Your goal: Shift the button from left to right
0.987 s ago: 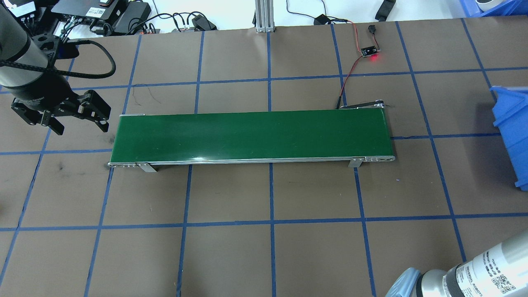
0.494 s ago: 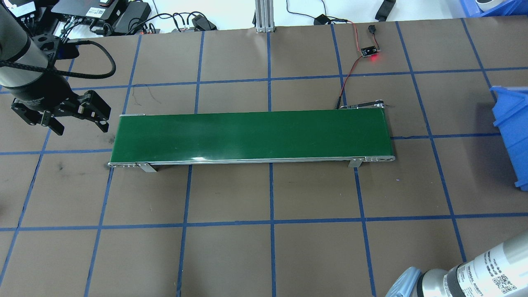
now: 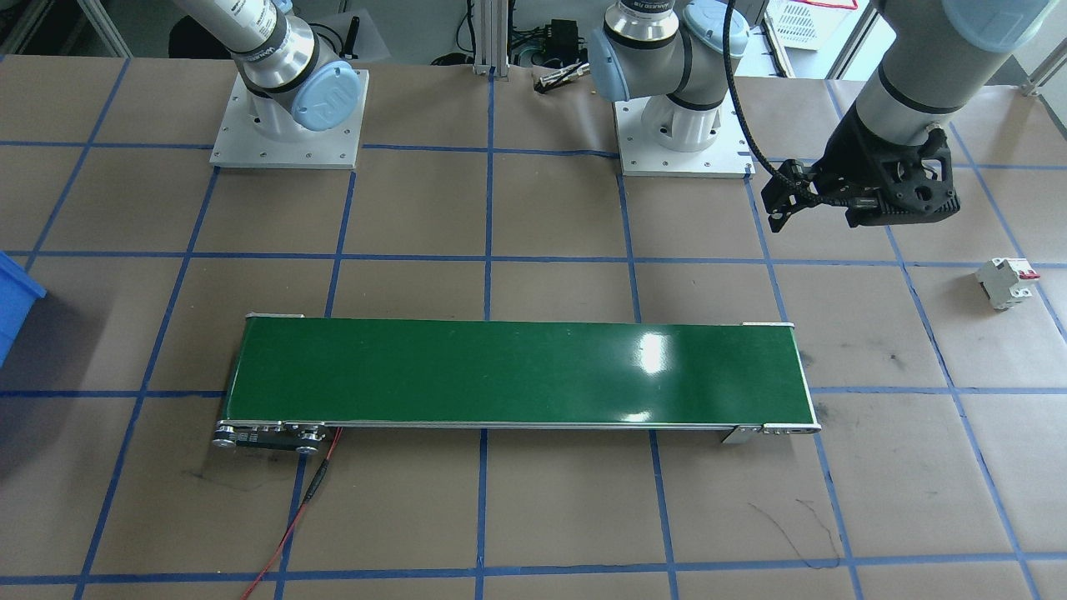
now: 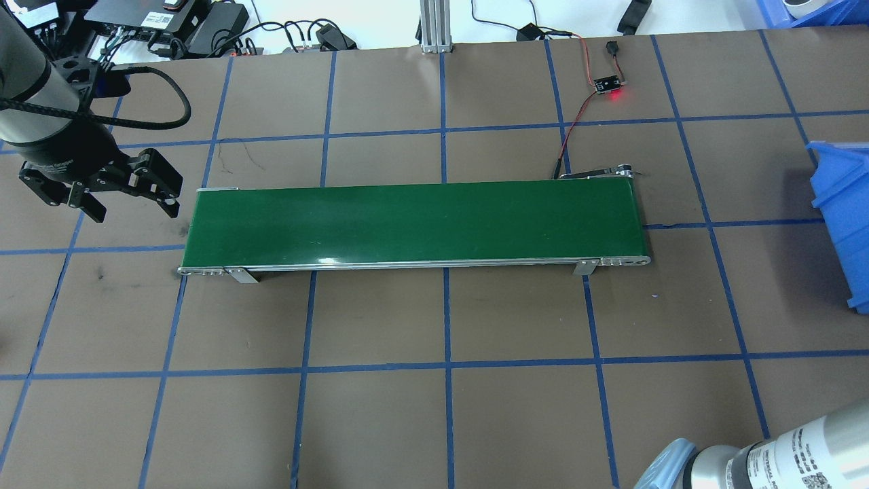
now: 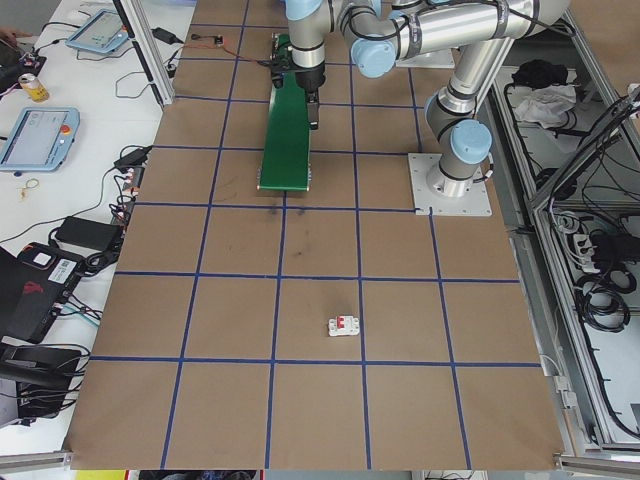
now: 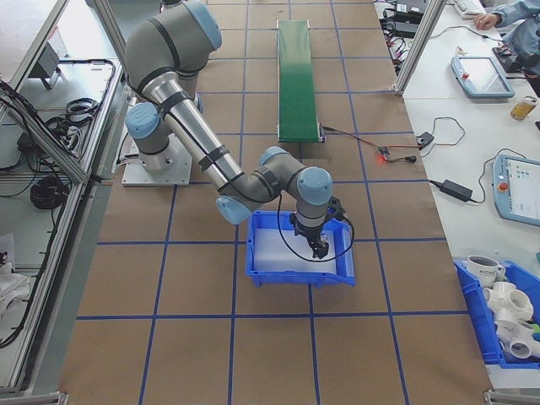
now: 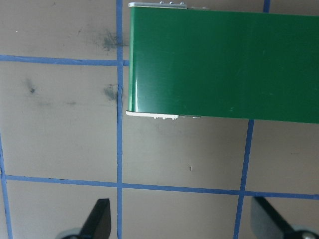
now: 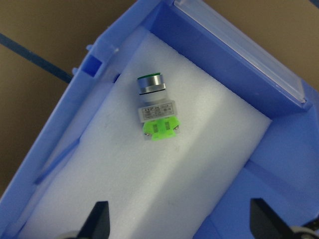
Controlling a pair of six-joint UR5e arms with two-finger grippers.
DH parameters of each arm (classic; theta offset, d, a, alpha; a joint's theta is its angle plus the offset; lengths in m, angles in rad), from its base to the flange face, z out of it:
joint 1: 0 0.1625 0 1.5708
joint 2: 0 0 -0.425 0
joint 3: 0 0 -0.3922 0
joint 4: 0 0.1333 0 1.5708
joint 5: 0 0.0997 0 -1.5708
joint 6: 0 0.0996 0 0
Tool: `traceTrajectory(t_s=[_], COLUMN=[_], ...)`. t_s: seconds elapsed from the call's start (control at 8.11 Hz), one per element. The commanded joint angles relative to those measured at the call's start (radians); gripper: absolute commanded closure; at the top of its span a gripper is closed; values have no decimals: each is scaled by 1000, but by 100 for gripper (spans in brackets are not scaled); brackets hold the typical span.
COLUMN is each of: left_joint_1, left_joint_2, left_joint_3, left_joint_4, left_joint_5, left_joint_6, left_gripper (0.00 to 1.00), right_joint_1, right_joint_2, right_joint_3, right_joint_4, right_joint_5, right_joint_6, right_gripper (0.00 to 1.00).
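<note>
The button (image 8: 156,112) lies on its side on white foam inside the blue bin (image 8: 94,64). It has a round green cap in a metal ring, a white body and a bright green base. My right gripper (image 8: 182,225) hangs open above the bin, and the button is a little beyond its fingertips, not touched. In the exterior right view this gripper (image 6: 319,247) hangs over the bin (image 6: 299,274). My left gripper (image 4: 133,212) hovers open and empty off the left end of the green conveyor belt (image 4: 414,221).
A white circuit breaker with a red toggle (image 3: 1006,282) lies on the brown table to the robot's left. A small board with a red light (image 4: 608,85) and its wires sit behind the belt's right end. The bin (image 4: 845,217) stands off the belt's right end.
The right arm's elbow at the overhead view's lower right has slid slightly down and right. The left arm and gripper have not moved.
</note>
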Motion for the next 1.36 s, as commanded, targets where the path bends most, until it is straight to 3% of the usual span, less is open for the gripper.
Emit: traceTrajectory(t_s=[0.0, 0.25, 0.62, 1.23], left_joint_1=[2, 2, 3, -43], left_joint_2=[0, 0, -3, -29], left_joint_3=[3, 3, 9, 10], left_joint_4=[0, 0, -9, 1], left_joint_5=[-2, -2, -6, -84], left_joint_6=[0, 0, 0, -105], left_gripper=[0, 0, 0, 0], right_joint_1=[1, 42, 275, 759], right_joint_2=[-204, -312, -436, -455], right_joint_3=[1, 2, -2, -13], right_joint_4=[261, 427, 555, 572], right_joint_5=[3, 28, 25, -24], right_joint_6=[41, 206, 564, 1181], right_gripper=[0, 0, 0, 0])
